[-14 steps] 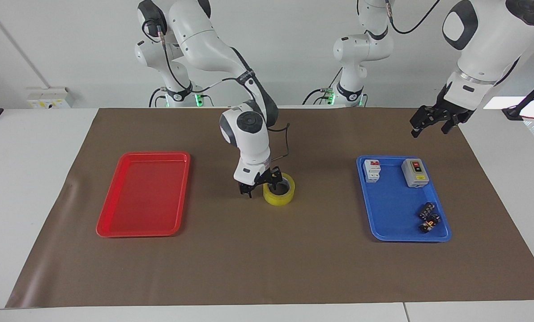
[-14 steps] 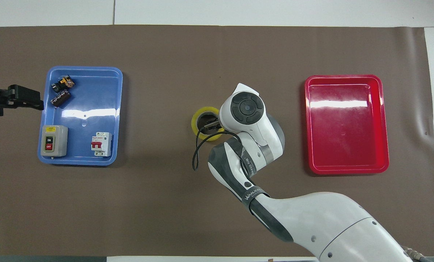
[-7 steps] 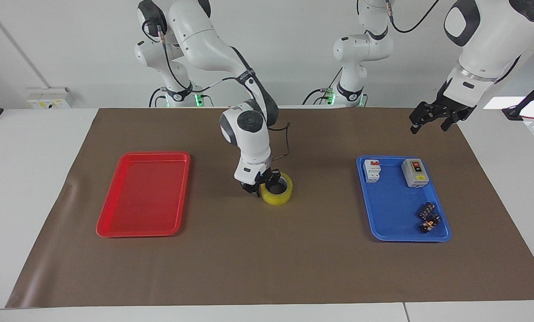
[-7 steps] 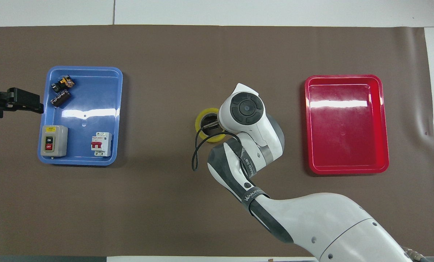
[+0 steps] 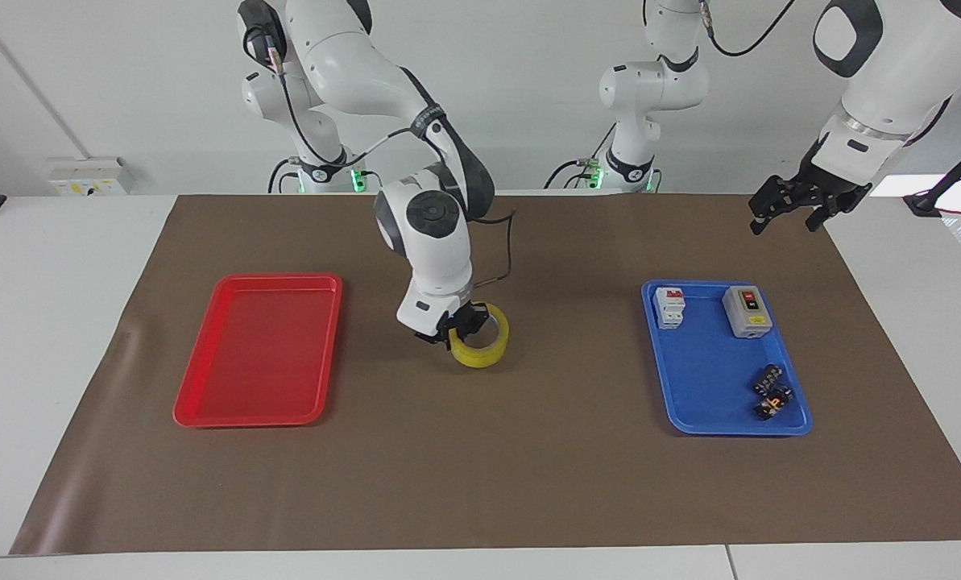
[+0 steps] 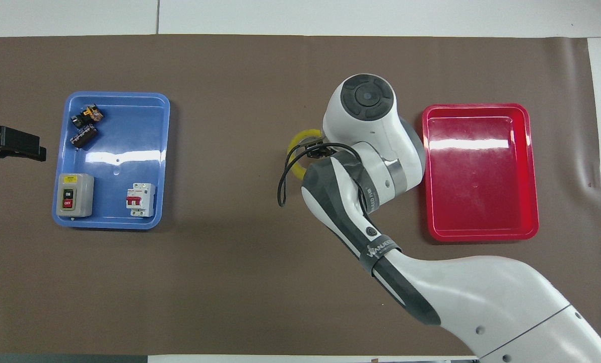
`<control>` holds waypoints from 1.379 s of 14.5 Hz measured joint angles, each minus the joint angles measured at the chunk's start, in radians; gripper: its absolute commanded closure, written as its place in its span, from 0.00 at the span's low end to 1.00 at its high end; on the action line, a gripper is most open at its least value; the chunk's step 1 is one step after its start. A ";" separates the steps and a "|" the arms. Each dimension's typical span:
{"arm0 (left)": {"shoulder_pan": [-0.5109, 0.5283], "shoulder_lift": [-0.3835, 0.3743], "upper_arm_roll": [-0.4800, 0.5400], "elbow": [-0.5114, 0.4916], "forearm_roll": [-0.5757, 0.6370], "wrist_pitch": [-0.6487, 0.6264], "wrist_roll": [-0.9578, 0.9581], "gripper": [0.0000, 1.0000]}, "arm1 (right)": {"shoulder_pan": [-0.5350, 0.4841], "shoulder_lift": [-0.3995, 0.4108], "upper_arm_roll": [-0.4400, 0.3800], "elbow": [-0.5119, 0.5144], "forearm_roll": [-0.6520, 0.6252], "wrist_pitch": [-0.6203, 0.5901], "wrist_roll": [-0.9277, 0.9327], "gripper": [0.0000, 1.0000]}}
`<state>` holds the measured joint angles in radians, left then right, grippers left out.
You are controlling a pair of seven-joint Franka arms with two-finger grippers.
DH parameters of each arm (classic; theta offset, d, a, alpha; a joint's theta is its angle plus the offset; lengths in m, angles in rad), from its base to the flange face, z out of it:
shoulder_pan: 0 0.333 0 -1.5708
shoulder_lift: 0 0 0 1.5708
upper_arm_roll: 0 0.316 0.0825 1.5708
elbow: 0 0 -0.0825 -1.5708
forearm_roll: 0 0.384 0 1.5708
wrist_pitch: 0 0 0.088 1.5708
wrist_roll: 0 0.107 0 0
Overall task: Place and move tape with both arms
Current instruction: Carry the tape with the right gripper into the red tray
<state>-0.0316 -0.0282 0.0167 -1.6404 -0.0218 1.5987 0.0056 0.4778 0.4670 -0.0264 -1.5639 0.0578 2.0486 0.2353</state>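
The yellow tape (image 5: 484, 345) hangs tilted just over the middle of the brown mat, with my right gripper (image 5: 456, 326) shut on its wall, one finger inside the core. From overhead only an arc of the tape (image 6: 294, 151) shows beside the right arm's wrist, and the right gripper (image 6: 314, 149) is mostly hidden. My left gripper (image 5: 786, 211) waits open and empty in the air past the blue tray, at the left arm's end of the table; overhead the left gripper (image 6: 20, 146) shows at the view's edge.
An empty red tray (image 5: 258, 279) (image 6: 476, 107) lies toward the right arm's end. The blue tray (image 5: 714, 379) (image 6: 124, 126) holds a grey switch box (image 5: 747, 311), a white breaker (image 5: 669, 307) and small dark parts (image 5: 772, 391). Two smaller white arms (image 5: 633, 89) stand at the back.
My right gripper shut on the tape's wall, then raised it a little and carried it toward the red tray. The left gripper drew back slightly, away from the blue tray.
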 measured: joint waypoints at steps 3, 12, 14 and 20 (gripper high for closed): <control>0.000 -0.001 -0.005 0.000 0.000 -0.002 0.001 0.00 | -0.120 -0.052 -0.006 0.011 -0.001 -0.103 -0.111 1.00; 0.001 -0.001 -0.008 0.000 0.000 -0.002 0.001 0.00 | -0.523 -0.143 -0.011 -0.156 -0.014 -0.073 -0.735 1.00; 0.002 -0.001 -0.008 0.000 0.000 -0.002 0.001 0.00 | -0.563 -0.166 -0.011 -0.269 -0.014 0.022 -0.813 1.00; 0.002 -0.001 -0.008 0.000 0.000 -0.002 0.001 0.00 | -0.572 -0.236 0.001 -0.436 -0.015 0.097 -0.835 1.00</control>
<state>-0.0296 -0.0289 0.0090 -1.6405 -0.0218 1.5964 0.0064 -0.0939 0.2314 -0.0252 -1.9998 0.0423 2.1451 -0.6000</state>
